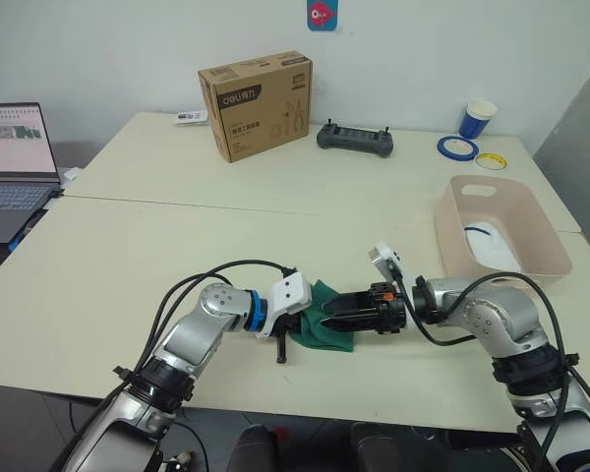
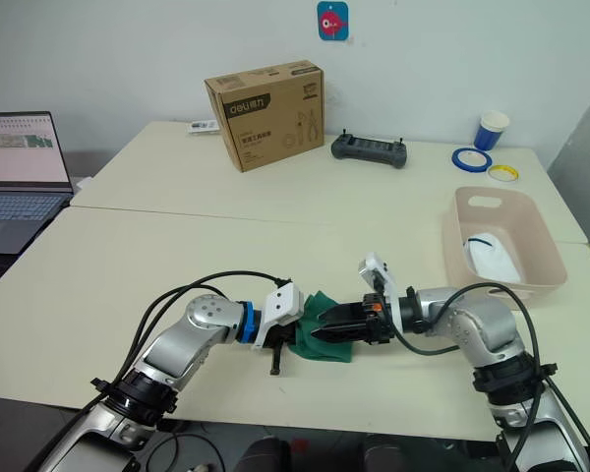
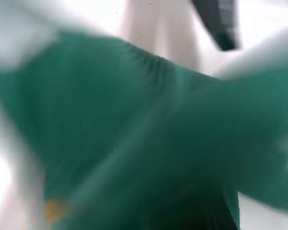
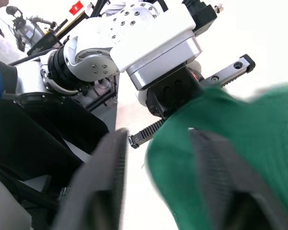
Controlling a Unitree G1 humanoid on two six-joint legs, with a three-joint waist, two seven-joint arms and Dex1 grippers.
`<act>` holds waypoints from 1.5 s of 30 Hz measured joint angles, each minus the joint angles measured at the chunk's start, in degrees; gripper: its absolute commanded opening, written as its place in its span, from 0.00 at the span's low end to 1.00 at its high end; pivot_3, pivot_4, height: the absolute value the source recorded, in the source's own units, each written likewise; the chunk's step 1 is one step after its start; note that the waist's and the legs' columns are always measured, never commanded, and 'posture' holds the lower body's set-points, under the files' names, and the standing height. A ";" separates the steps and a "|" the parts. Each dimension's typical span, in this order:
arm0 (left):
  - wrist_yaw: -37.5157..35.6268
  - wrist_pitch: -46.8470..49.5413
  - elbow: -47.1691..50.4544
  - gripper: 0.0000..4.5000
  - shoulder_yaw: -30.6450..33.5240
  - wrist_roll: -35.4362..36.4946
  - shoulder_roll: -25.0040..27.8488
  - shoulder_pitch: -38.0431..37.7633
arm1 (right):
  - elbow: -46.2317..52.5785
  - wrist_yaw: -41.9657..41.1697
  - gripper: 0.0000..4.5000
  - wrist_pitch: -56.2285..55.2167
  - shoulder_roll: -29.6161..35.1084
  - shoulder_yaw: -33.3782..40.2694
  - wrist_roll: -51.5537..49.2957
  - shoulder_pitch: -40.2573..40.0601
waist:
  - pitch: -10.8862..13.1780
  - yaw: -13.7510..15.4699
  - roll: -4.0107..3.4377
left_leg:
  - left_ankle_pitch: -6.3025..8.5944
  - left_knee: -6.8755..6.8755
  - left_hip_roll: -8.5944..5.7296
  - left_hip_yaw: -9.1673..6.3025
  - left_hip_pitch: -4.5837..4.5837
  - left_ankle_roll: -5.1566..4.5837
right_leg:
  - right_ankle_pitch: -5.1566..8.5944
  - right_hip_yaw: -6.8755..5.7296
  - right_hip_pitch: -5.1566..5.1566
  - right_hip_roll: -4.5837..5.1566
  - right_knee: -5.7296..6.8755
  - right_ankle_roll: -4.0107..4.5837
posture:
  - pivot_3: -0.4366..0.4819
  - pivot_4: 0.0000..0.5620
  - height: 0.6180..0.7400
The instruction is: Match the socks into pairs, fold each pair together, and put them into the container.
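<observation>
Right wrist view shows the right hand (image 4: 158, 187) open around soft, floppy green socks (image 4: 230, 158); best pinched mid-fold.

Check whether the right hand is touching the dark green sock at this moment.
Touching. In the right wrist view one finger of the right hand presses into the dark green sock; the other finger stands clear beside it.

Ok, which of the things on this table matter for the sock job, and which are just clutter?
Job: dark green socks between both grippers; white sock already lying in the pale pink plastic basin.

Clutter: brown cardboard box, black handheld controller, blue paper cup, blue tape roll, yellow ring, open laptop.
</observation>
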State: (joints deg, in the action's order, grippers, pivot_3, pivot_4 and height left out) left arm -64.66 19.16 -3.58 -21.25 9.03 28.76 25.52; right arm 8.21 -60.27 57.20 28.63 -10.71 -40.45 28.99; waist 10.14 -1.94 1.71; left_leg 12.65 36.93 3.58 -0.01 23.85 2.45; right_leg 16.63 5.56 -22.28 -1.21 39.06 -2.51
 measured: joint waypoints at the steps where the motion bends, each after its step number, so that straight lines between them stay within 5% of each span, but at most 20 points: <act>1: -0.01 -0.06 -0.08 0.00 0.00 0.00 -0.01 0.03 | 0.37 0.31 0.63 1.63 0.08 1.31 -1.83 -0.18 | 0.00 0.01 0.00 | 0.00 0.00 0.00 -0.01 0.00 0.00 | 0.00 0.00 0.00 0.00 0.00 0.00 | 0.48 0.27 1.00; 6: -0.05 -0.59 -0.50 0.00 0.00 -0.01 -0.02 0.13 | 3.22 2.06 0.63 2.17 2.63 5.95 -4.10 -1.53 | 0.00 0.01 0.00 | 0.00 0.00 0.00 0.00 0.00 0.00 | 0.00 0.00 0.01 0.00 -0.01 0.00 | 0.48 0.27 1.00; 13: -1.12 -0.57 -0.49 0.00 0.66 0.02 0.63 0.13 | 1.09 2.83 0.10 -18.98 4.11 -0.23 12.07 -8.42 | 0.00 -0.51 -0.01 | 0.00 -0.03 0.01 0.04 -0.01 0.00 | 0.00 0.03 -0.02 -0.03 -0.02 -0.01 | 0.48 0.27 1.00; 15: -1.22 -0.37 -0.47 0.00 0.77 0.11 0.67 0.13 | -0.16 2.79 0.02 -23.74 3.18 -2.48 15.23 -9.04 | 0.00 -0.68 -0.01 | 0.00 -0.02 0.01 0.04 -0.01 0.00 | 0.00 0.04 -0.02 -0.03 -0.01 -0.01 | 0.48 0.27 1.00; 20: -1.17 2.74 1.58 0.00 2.43 1.53 2.86 -0.20 | -3.08 2.72 0.02 -30.20 0.89 -6.60 20.74 -9.09 | 0.00 -1.08 0.00 | 0.00 -0.03 0.04 0.02 0.00 0.00 | 0.00 0.03 -0.04 -0.05 -0.01 0.00 | 0.48 0.27 1.00; 25: -4.93 9.39 11.06 0.00 8.28 5.52 15.38 -3.39 | -7.63 1.63 0.02 -35.28 -0.57 -9.39 24.06 -8.64 | 0.05 -1.64 -0.05 | 0.00 -0.16 0.11 -0.02 -0.03 0.00 | 0.09 -0.02 -0.07 -0.09 0.01 0.15 | 0.48 0.27 1.00; 29: -7.28 9.57 13.60 0.00 11.80 8.39 18.70 -3.09 | -7.34 1.52 0.02 -33.91 -2.01 -8.49 23.05 -8.74 | 0.09 -0.96 -0.03 | 0.00 -0.12 0.08 -0.02 0.00 0.01 | 0.11 -0.05 -0.05 -0.05 0.00 0.18 | 0.48 0.27 1.00; 38: -2.16 8.85 12.90 0.00 10.83 11.75 5.30 3.68 | 2.01 2.90 0.02 -22.29 -0.15 -1.31 14.54 -8.91 | 0.14 0.14 -0.07 | 0.00 -0.03 -0.01 0.05 0.04 0.01 | 0.03 0.00 -0.03 0.03 -0.04 0.04 | 0.48 0.27 1.00; 45: -3.53 1.24 7.21 0.00 3.97 4.08 8.19 0.85 | 4.97 11.15 0.52 -7.06 1.23 5.07 9.86 -9.06 | 0.14 -0.71 -0.09 | 0.00 -0.17 0.10 0.01 0.00 0.00 | 0.08 0.04 -0.10 -0.11 0.00 0.18 | 0.48 0.27 1.00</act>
State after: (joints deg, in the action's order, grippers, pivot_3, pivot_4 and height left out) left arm -68.19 20.40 3.63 -17.28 13.12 36.95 26.37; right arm 13.18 -49.11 50.14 29.86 -5.64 -30.59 19.93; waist 10.28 -2.66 1.62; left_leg 12.65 36.76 3.68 0.00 23.85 2.45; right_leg 16.71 5.60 -22.38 -1.32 39.06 -2.33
